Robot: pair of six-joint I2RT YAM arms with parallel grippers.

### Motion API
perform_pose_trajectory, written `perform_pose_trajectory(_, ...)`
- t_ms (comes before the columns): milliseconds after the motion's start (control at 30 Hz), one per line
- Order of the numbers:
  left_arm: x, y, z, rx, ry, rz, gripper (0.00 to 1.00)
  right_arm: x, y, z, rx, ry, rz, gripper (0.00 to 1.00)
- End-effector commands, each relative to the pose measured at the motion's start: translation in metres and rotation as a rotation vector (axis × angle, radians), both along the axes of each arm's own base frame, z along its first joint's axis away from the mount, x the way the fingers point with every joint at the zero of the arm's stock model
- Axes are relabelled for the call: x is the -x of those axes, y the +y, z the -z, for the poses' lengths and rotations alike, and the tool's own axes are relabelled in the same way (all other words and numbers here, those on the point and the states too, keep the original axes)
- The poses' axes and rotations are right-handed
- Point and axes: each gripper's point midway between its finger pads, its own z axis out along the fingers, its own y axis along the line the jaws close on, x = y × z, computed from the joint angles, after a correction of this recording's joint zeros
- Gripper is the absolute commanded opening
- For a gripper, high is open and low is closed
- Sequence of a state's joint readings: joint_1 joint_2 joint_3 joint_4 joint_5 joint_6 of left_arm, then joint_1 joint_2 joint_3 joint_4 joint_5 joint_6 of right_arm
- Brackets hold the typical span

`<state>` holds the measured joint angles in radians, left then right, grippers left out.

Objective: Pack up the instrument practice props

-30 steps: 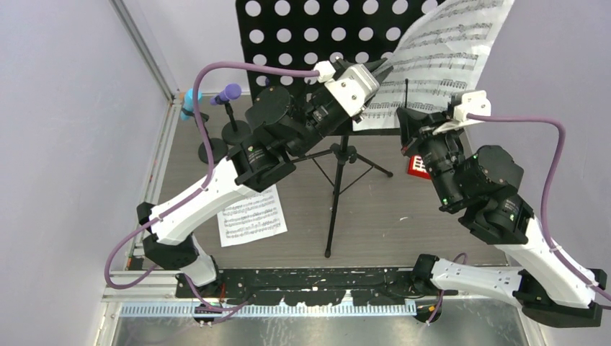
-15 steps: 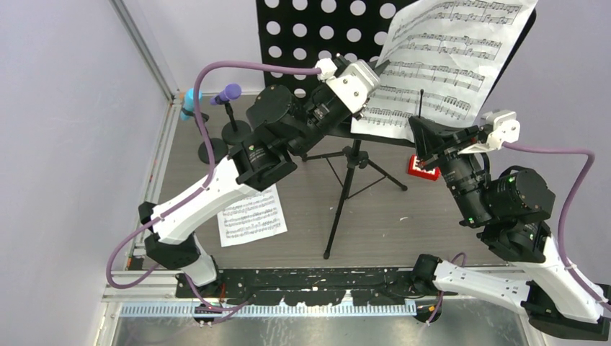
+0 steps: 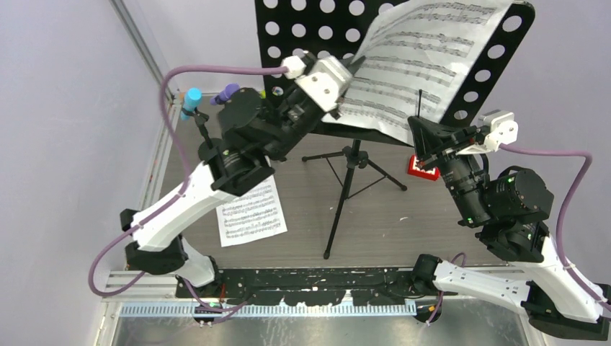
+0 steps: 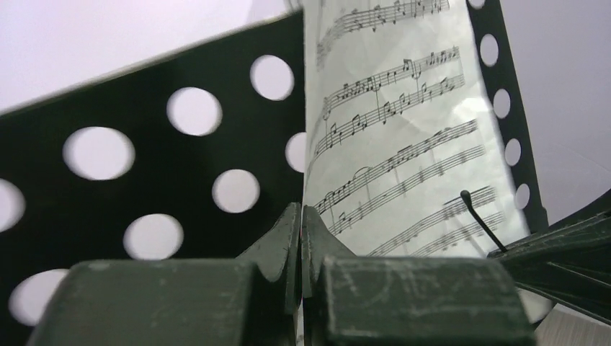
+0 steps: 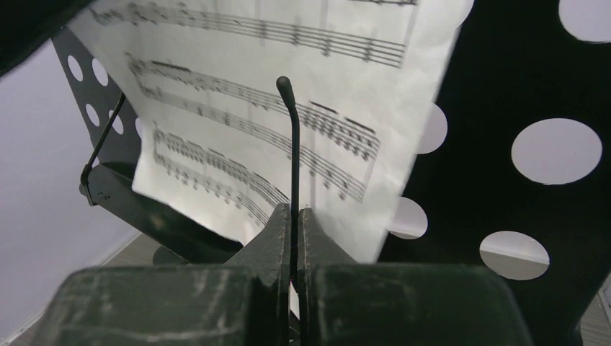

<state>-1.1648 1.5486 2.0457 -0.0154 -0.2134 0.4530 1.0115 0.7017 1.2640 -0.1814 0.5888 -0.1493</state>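
Left end effector (image 3: 353, 65) clenched on the left edge of a white sheet-music page (image 3: 414, 58), upper centre of the overhead frame, where the page stands curled against the black perforated music rack (image 3: 286, 42). From the left wrist, the two fingers meet with no gap, the paper's edge caught between their tips. The rack's holed panel fills the left half of that frame.

Right end effector (image 3: 421, 128), right of centre, is clamped on a thin black wire page-holder (image 5: 293, 144). The wire rises upright from between its fingers and crosses the lower staves of the page.

The rack stands on its tripod legs (image 3: 351, 160) at the middle of the grey worktop (image 3: 382, 223). A second sheet-music page (image 3: 250, 213) lies flat on the worktop, lower left of centre, beside the left arm.

Cyan microphone (image 3: 192, 101) and purple microphone (image 3: 229, 91) stand near each other at the upper left, their holders largely hidden behind the left arm. A small red block (image 3: 420, 167) lies on the worktop just below the right end effector in the overhead frame.
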Motion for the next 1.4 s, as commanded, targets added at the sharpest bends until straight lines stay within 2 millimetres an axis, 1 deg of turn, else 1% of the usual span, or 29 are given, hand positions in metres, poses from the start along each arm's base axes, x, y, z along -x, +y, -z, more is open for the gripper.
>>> perform_pose_trajectory(0,0.026,0.072,-0.051,0.145,-0.04,-0.027,0.0,0.007,0.001,-0.02,-0.052,-0.065,-0.037,0.0)
perform_pose_trajectory(67,0.031,0.089,-0.057,0.168,-0.041,-0.032,0.0,0.007,0.0,-0.021,-0.053,-0.069,-0.033,0.0)
perform_pose_trajectory(100,0.034,0.094,-0.055,0.161,-0.032,-0.033,0.0,0.007,0.0,-0.021,-0.052,-0.072,-0.03,0.0)
perform_pose_trajectory(267,0.049,0.127,-0.058,0.197,-0.017,-0.017,0.0,0.005,0.0,-0.02,-0.05,-0.075,-0.021,0.01)
perform_pose_trajectory(400,0.058,0.151,-0.056,0.224,0.009,-0.008,0.0,0.004,0.002,-0.018,-0.045,-0.071,-0.022,0.0)
perform_pose_trajectory(467,0.062,0.165,-0.053,0.242,0.033,-0.011,0.0,0.004,0.002,-0.018,-0.049,-0.072,-0.022,0.0)
perform_pose_trajectory(533,0.063,0.18,-0.045,0.261,0.071,-0.028,0.0,0.004,0.003,-0.018,-0.05,-0.072,-0.025,0.01)
perform_pose_trajectory(600,0.064,0.201,-0.036,0.284,0.113,-0.056,0.0,0.004,0.003,-0.018,-0.05,-0.071,-0.028,0.01)
perform_pose_trajectory(700,0.056,0.22,-0.01,0.29,0.188,-0.135,0.0,0.003,0.005,-0.015,-0.044,-0.068,-0.028,0.01)
perform_pose_trajectory(767,0.046,0.233,0.009,0.283,0.248,-0.223,0.0,0.002,0.006,-0.013,-0.04,-0.065,-0.027,0.0)
perform_pose_trajectory(900,0.035,0.253,0.044,0.264,0.332,-0.36,0.0,0.001,0.008,-0.009,-0.034,-0.057,-0.029,0.01)
perform_pose_trajectory(1067,0.028,0.274,0.081,0.261,0.415,-0.477,0.0,0.0,0.009,-0.006,-0.028,-0.052,-0.03,0.0)
perform_pose_trajectory(1133,0.026,0.282,0.1,0.253,0.458,-0.53,0.0,0.0,0.01,-0.005,-0.027,-0.049,-0.03,0.0)
perform_pose_trajectory(1267,0.026,0.296,0.138,0.253,0.534,-0.605,0.0,0.001,0.01,-0.003,-0.027,-0.046,-0.032,0.0)
perform_pose_trajectory(1367,0.027,0.31,0.159,0.272,0.57,-0.657,0.0,0.0,0.011,-0.001,-0.026,-0.042,-0.035,0.01)
